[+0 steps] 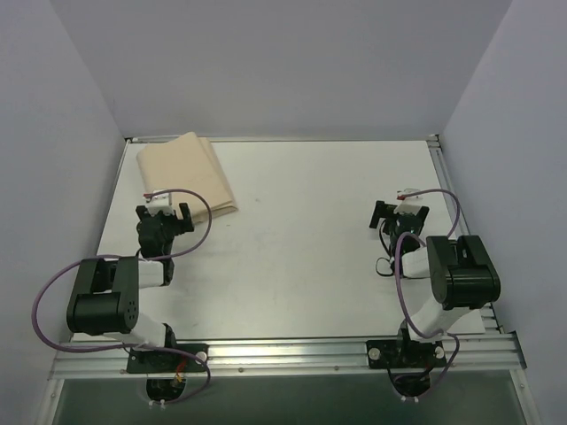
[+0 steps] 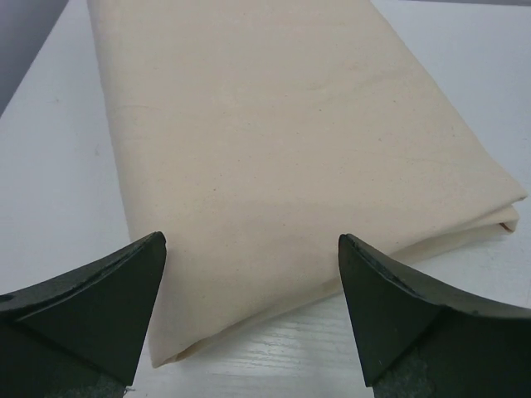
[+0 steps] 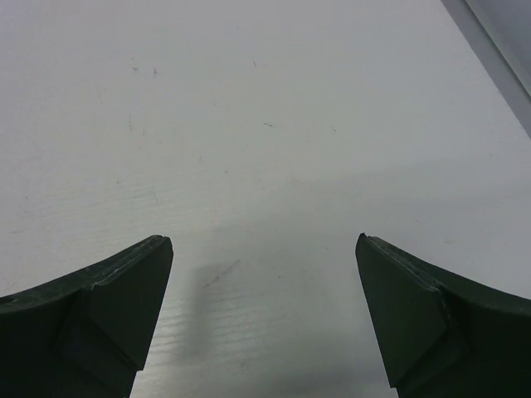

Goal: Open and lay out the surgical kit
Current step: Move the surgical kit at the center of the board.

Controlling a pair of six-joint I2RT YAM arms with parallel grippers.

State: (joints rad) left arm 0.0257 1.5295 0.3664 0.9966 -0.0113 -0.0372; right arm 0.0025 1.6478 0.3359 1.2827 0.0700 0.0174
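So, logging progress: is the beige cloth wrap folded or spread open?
Folded. The cloth wrap lies as a compact bundle on the table, far left; the left wrist view shows layered fold edges.

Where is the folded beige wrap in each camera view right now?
Top external: beige wrap far left, just beyond the left gripper.
Left wrist: beige wrap fills most of the frame, ahead of the fingers.
Right wrist: not in it.
Shared landmark: the white table.
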